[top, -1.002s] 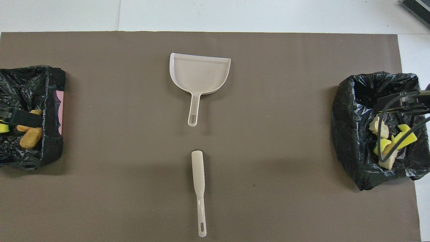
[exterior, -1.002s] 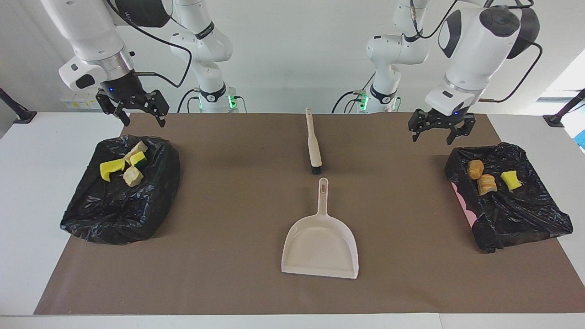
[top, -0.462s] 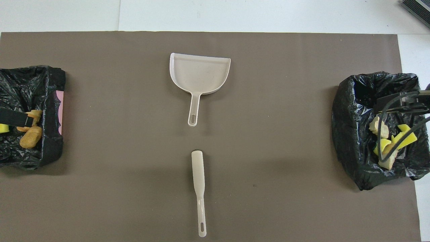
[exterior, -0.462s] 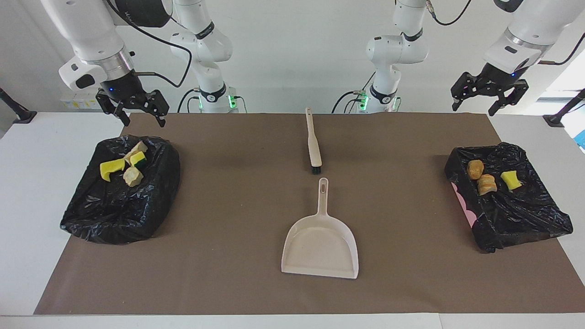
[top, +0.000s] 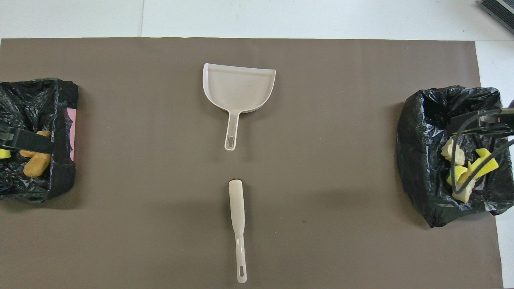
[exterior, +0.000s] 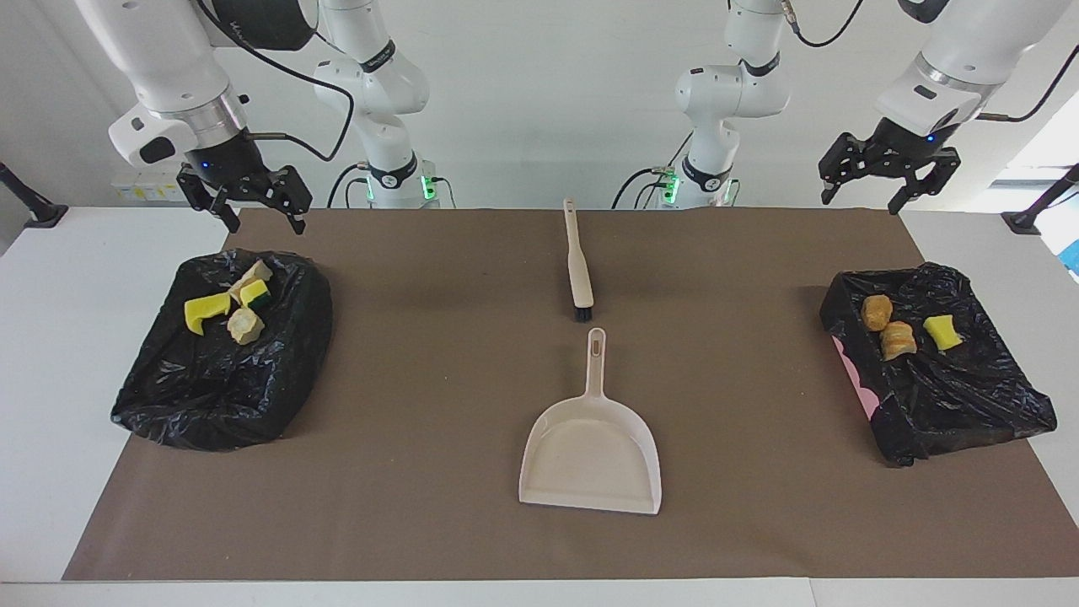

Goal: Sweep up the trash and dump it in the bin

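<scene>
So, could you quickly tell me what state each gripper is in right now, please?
Left gripper: open, holding nothing, raised in the air.
Right gripper: open, holding nothing, raised in the air.

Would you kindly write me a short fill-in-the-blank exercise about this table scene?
1. The dustpan holds ____ scraps.
2. The brush lies ____ the robots than the dustpan.
3. The bin at the left arm's end holds ____ scraps.
4. Both the left gripper and right gripper hold ____.

Missing words: no; nearer to; three; nothing

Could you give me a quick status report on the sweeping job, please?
Left tool and right tool open, empty, raised. Trash in both bins. Brush, dustpan untouched. Nothing obstructing.
</scene>
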Controlling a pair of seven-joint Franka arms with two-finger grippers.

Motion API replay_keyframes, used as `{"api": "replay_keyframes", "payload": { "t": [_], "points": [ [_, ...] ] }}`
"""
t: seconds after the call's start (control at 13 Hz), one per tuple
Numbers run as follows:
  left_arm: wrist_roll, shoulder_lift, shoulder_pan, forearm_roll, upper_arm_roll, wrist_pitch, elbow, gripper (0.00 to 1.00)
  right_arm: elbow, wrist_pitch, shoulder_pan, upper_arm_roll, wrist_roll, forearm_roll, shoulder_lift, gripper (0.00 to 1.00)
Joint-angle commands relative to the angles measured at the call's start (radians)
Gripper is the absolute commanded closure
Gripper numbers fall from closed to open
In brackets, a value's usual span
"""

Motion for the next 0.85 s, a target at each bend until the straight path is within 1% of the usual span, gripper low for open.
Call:
{"api": "replay_keyframes", "payload": {
  "t": [0.0, 0.23, 0.39, 0.62, 0.77],
  "points": [
    [-0.019, -0.017, 0.020, -0.004, -0.018, -0.011, -0.016, 0.00, 0.003, -0.001, -0.001, 0.005, 0.024, -0.009, -0.001, 0.00],
    [-0.019, -0.022, 0.020, -0.002, -0.018, -0.005, -0.025, 0.00, 0.012, -0.011, -0.001, 0.004, 0.024, -0.014, 0.002, 0.00],
    [-0.030, -0.023, 0.020, 0.000, -0.018, -0.004, -0.029, 0.00, 0.013, -0.047, -0.001, 0.005, 0.024, -0.016, 0.006, 0.00],
    [-0.042, -0.025, 0.018, 0.009, -0.018, -0.004, -0.029, 0.00, 0.065, -0.106, -0.003, 0.004, 0.024, -0.017, 0.015, 0.00],
    [-0.042, -0.025, 0.018, 0.009, -0.018, -0.004, -0.031, 0.00, 0.079, -0.119, -0.003, 0.004, 0.022, -0.016, 0.020, 0.00]
  ]
}}
